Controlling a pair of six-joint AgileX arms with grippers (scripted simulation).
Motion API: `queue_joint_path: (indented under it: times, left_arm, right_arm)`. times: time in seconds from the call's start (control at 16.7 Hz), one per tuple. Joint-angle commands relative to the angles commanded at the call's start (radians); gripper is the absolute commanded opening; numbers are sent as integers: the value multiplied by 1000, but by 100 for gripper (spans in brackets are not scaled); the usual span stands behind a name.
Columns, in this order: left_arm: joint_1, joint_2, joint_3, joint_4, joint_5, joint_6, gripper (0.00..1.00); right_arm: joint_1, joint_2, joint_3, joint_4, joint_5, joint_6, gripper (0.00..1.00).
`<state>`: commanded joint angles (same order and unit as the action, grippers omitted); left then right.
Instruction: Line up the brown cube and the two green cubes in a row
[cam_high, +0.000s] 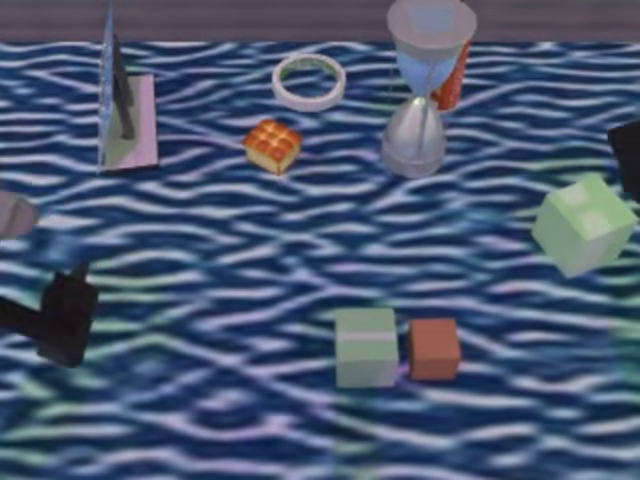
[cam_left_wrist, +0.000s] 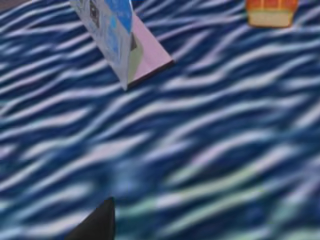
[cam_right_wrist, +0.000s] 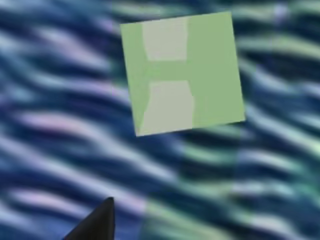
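Note:
The brown cube (cam_high: 434, 348) rests near the front of the table, just right of the smaller green cube (cam_high: 366, 347), with a narrow gap between them. The larger green cube (cam_high: 584, 224) sits tilted at the far right and shows in the upper middle of the right wrist view (cam_right_wrist: 182, 75). My right gripper (cam_high: 627, 160) hovers at the right edge behind that cube, not touching it; one dark fingertip (cam_right_wrist: 102, 217) shows, with nothing held. My left gripper (cam_high: 65, 315) stays at the left side, open and empty, one fingertip (cam_left_wrist: 102, 220) in view.
An orange-yellow bumpy cube (cam_high: 272, 145), a white tape ring (cam_high: 309, 81) and an hourglass (cam_high: 425, 90) with a red can (cam_high: 452, 75) behind it stand at the back. A slanted stand (cam_high: 125, 105) is at the back left, and a grey object (cam_high: 12, 213) is at the left edge.

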<state>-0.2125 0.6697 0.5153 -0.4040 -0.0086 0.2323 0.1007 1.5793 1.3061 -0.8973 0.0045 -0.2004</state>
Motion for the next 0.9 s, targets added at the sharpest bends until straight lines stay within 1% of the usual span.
queue_joint_path:
  times: [0.24,0.48,0.66,0.9]
  left_arm:
    - [124,-358,-277,199,4,-119,100]
    - [207,-599,-460,352,8,-204,100]
    - [232,-668,-514,402,9,-231,100]
    - [233,-670,-515,404,9,-232,100]
  right_arm:
    - [22,324,284,-187,0,-43,100]
    - [38,547,485,-306,-1,-72,100]
    - [42,607,549,-341,-2,-81,100]
    - [43,609,551,-342,-2,-81,100]
